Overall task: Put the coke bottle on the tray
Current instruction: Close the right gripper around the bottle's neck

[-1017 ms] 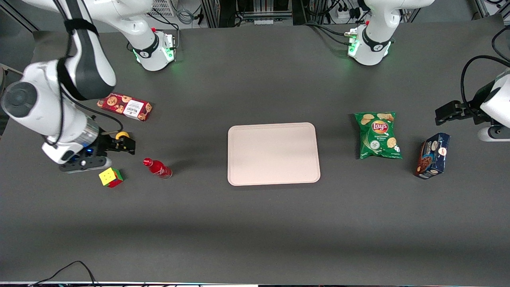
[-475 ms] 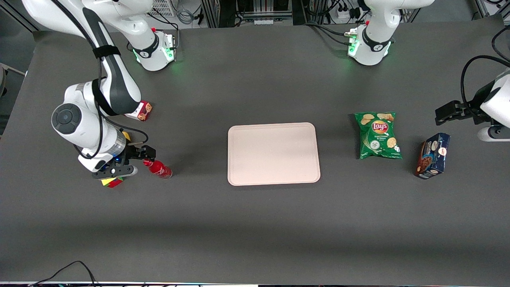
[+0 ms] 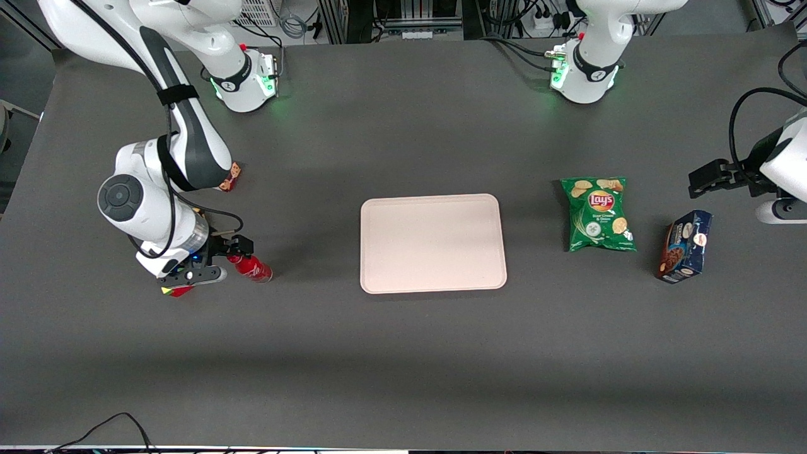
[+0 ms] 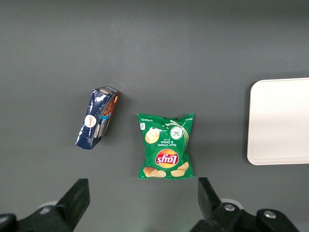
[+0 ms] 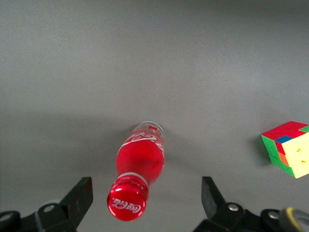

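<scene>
The coke bottle (image 3: pixel 253 270) is a slim red bottle with a red cap, standing on the dark table toward the working arm's end. In the right wrist view the coke bottle (image 5: pixel 141 157) shows from above, cap nearest the camera. My gripper (image 3: pixel 231 258) hangs open just over the cap, and in the wrist view the gripper (image 5: pixel 146 203) has one black finger on each side of the cap without touching it. The pale pinkish tray (image 3: pixel 432 243) lies flat at the table's middle, with nothing on it, well apart from the bottle; one end of the tray (image 4: pixel 280 121) shows in the left wrist view.
A coloured cube (image 3: pixel 176 291) (image 5: pixel 289 149) sits beside the bottle, half under the gripper. The arm hides most of a red cookie box (image 3: pixel 231 179). Toward the parked arm's end lie a green chips bag (image 3: pixel 597 213) (image 4: pixel 166 152) and a blue box (image 3: pixel 685 246) (image 4: pixel 98 117).
My gripper has swung from beside the cube toward the bottle and now sits over its cap. The arm now covers most of the cookie box and cube. The bottle has not moved.
</scene>
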`<state>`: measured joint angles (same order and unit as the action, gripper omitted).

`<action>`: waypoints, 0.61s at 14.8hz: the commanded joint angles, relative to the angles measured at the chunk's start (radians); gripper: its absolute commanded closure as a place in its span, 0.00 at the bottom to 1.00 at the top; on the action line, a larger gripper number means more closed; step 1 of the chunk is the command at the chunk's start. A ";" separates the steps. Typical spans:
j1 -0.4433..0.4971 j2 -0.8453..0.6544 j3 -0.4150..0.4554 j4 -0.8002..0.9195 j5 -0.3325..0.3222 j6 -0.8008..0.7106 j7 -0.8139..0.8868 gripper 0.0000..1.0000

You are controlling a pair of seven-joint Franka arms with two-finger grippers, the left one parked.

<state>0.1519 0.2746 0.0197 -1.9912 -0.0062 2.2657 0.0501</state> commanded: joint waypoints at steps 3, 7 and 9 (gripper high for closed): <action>0.005 0.008 0.005 -0.012 -0.020 0.035 0.033 0.15; 0.005 0.014 0.009 -0.015 -0.020 0.046 0.034 0.24; 0.005 0.014 0.011 -0.018 -0.020 0.046 0.034 0.28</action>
<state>0.1519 0.2849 0.0241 -2.0020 -0.0062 2.2899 0.0509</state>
